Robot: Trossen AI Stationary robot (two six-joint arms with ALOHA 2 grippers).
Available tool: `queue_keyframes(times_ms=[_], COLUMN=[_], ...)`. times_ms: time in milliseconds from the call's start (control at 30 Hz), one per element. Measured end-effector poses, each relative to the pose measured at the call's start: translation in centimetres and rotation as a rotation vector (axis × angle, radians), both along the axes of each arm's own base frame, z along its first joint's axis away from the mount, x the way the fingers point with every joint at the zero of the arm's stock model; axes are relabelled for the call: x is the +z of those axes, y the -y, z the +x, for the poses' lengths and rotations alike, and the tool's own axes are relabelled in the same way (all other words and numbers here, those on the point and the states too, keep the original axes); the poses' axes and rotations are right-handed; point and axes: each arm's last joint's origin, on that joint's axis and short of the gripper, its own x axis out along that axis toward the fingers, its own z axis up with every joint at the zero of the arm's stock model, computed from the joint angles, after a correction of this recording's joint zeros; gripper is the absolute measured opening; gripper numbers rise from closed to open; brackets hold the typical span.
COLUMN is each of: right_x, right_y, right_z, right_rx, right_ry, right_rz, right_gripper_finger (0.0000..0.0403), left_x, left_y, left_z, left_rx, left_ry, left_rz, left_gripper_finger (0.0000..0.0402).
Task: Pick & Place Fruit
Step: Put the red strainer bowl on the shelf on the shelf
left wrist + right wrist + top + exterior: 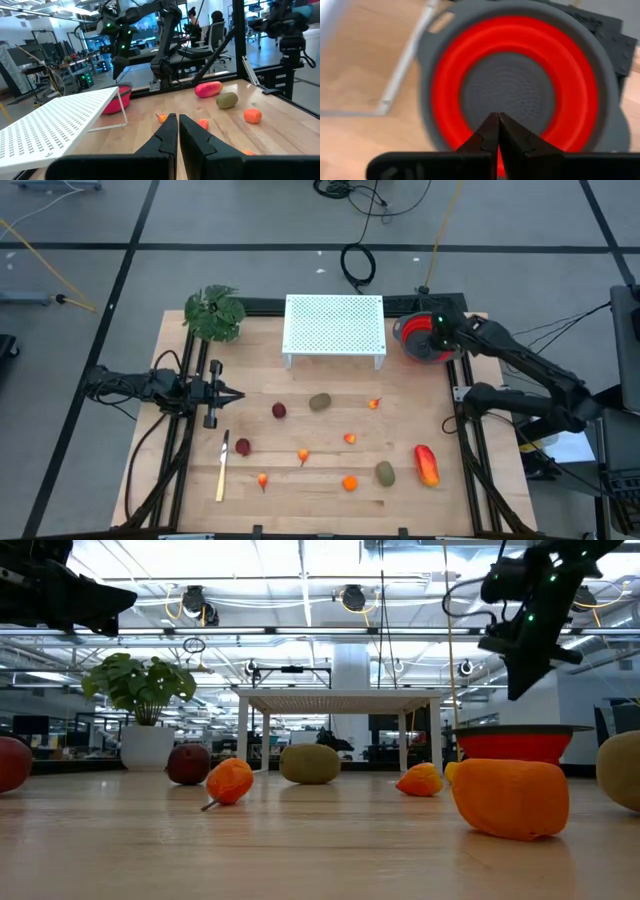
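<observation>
Red bowl (pixel 512 82) under right gripper (pixel 496 131), jaws closed, empty.
Left gripper (pixel 228 394) closed, empty, near dark red fruit (pixel 279 410); no legible writing.

The table (pixel 300 480) is made of light wood. It stands on a grey floor (pixel 200 220) with dark lines across it. Black cables (pixel 358 262) and a thin yellow cable (pixel 40 250) lie on the floor. Behind the table is a big, open room. Long bright lights (pixel 300 565) run across the ceiling, and round lamps (pixel 351 598) hang from it. A thick white pillar (pixel 352 670) stands in the middle. Far back there are desks, screens and black office chairs (pixel 216 32).
</observation>
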Motion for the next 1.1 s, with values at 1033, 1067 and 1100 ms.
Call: queue_keyframes(times_ms=[1033, 1067, 1100], right_x=[0.2, 0.3, 0.3], right_y=[2.8, 2.8, 2.8], right_z=[0.7, 0.8, 0.9], right_rx=[0.013, 0.045, 0.077], right_ry=[0.175, 0.192, 0.203], right_rz=[-0.016, -0.016, -0.012], right_gripper_finger=[0.0184, 0.0191, 0.0197], left_x=[0.0, 0.0, 0.0], left_y=[0.0, 0.0, 0.0], left_z=[0.0, 0.0, 0.0], left_rx=[0.006, 0.007, 0.007], left_ry=[-0.001, -0.001, -0.001], left_rz=[-0.019, -0.019, -0.019], left_gripper_finger=[0.0019, 0.0019, 0.0019])
